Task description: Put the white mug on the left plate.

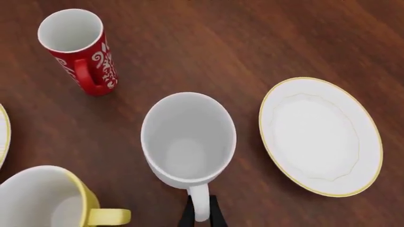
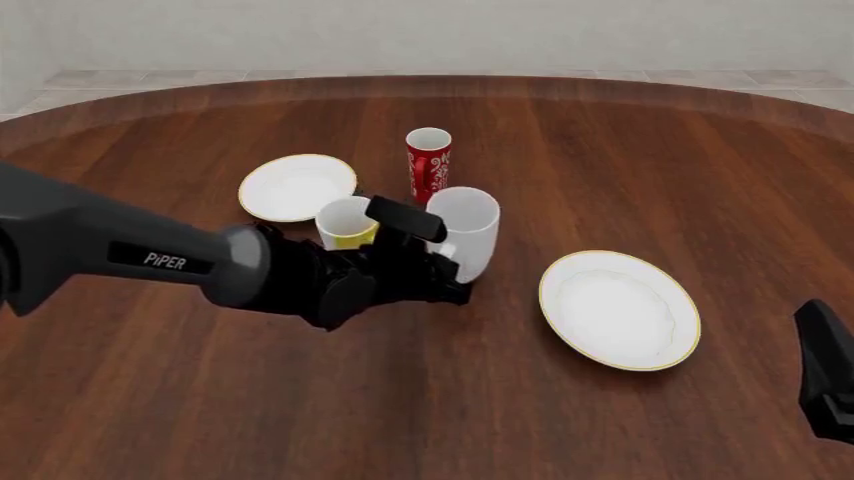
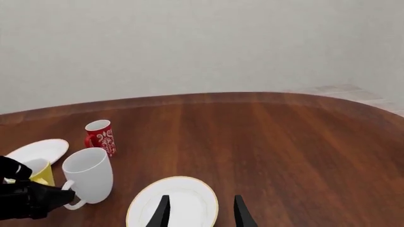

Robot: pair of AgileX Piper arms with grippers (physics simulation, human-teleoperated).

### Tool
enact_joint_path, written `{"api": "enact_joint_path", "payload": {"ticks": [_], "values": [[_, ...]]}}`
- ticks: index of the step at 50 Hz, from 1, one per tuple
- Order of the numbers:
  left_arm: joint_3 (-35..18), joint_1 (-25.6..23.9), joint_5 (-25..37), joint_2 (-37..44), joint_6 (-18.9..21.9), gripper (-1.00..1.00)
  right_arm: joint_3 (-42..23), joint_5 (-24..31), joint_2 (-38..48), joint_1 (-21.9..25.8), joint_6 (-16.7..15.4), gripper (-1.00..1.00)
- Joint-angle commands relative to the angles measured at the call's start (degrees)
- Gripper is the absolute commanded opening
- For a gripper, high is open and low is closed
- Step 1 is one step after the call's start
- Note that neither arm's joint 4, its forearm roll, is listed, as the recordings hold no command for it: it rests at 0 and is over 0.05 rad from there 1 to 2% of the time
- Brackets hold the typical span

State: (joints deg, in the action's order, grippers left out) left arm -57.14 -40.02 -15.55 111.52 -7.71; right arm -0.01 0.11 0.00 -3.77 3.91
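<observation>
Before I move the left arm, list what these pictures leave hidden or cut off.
- Left gripper: left wrist view shows only the finger tips around the white mug handle; the frame edge cuts off the rest.
- Yellow mug: front view, the left arm covers its lower part.
- Left plate: left wrist view, only a sliver at the edge.
- Right gripper: front view shows only the arm's dark body at the corner.

The word "PiPER" is printed in white letters on the dark grey left arm (image 2: 160, 262) in the front view. The red cup (image 2: 429, 165) carries white swirling ornament, with no readable letters.
</observation>
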Motion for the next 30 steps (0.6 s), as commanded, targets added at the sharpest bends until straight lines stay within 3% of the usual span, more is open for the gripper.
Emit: {"api": "enact_joint_path", "payload": {"ticks": [1,20,30], "values": [[0.35,0.33,-0.72,-0.70,1.48,-1.00,0.00,-0.42,0.00,0.11,0.09,1.00],[1.41,-0.85,-3.10,-2.19,5.93,-1.00,0.00,-0.43,0.00,0.03,0.33,1.00],[1.60,-1.75,-3.81,-2.50,6.32,-1.00,0.00,-0.40,0.00,0.01,0.26,1.00]]}}
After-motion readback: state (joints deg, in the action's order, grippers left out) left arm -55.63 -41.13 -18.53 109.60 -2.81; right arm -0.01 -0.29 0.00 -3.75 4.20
